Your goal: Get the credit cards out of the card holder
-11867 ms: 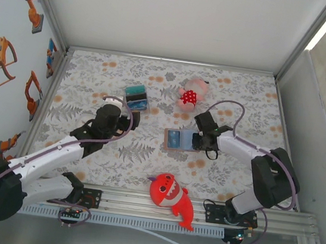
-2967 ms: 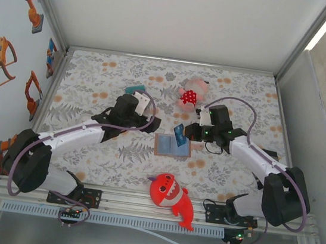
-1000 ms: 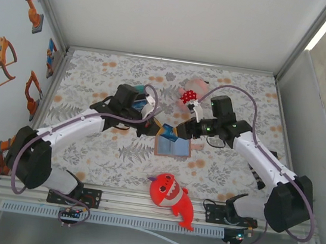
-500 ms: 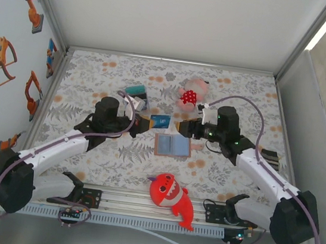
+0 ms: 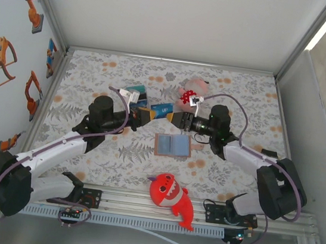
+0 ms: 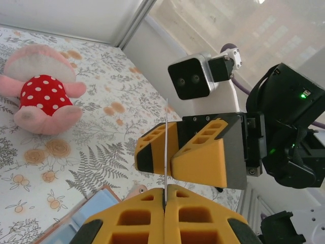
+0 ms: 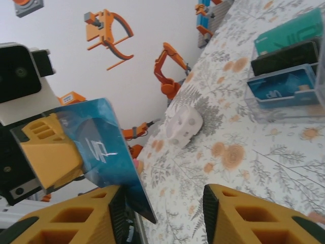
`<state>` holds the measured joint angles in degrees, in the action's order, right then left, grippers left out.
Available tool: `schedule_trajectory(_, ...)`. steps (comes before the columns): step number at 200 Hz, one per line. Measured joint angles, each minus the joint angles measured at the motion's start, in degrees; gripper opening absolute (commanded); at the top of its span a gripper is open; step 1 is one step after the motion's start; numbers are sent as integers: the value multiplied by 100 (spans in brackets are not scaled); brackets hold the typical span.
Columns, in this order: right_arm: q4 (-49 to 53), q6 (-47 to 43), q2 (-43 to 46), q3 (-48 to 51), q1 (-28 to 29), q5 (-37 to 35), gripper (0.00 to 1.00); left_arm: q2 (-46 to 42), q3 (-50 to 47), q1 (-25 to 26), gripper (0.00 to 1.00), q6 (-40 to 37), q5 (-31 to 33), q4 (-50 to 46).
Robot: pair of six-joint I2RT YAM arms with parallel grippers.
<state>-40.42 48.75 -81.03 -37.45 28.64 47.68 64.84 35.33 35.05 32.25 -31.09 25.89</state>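
Credit card: a blue one (image 5: 164,107), held up in the air over the middle of the table (image 5: 245,91), a little toward the far edge, between the two grippers.
Card holder: lying open on the table (image 5: 172,145), blue-grey inside facing up with a tan rim around it. It is just on the near side of the held card, and nothing is touching it.
Left gripper: clamped on the card's left end (image 5: 150,113). From its own wrist camera the card is a thin edge-on line rising out of the pinched yellow fingers.
Right gripper: jaws apart (image 7: 162,190), one yellow finger on each side of the card's other end. The card sits close to one finger and a wide gap is left to the other, so it is not pinched.
Pink plush toy: red with white dots on its front (image 5: 189,93), toward the far edge, just beyond the right gripper.
Clear box: holds teal, black and blue slabs (image 5: 136,94), toward the far edge, just left of the card and beyond the left gripper.
Red shark plush: at the near edge (image 5: 171,198), between the two arm bases and well apart from the card holder.
Table: covered in a grey leaf and orange flower print.
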Motion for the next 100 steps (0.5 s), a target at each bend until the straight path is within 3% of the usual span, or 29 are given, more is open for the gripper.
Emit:
schedule_trajectory(31, -247, 111, 37, -2, 7, 96, 32, 31, -20, 0, 0, 85, -63, 155)
schedule_trajectory(57, -348, 157, 48, -7, 7, 144, 9, 107, -20, 0, 0, 157, -192, 236)
schedule_trajectory(74, -417, 153, 79, -13, 7, 225, 2, 157, -22, -44, 0, 195, -186, 234)
schedule_trajectory(100, -407, 168, 118, -15, 4, 256, 0, 164, -22, -61, 15, 216, -212, 247)
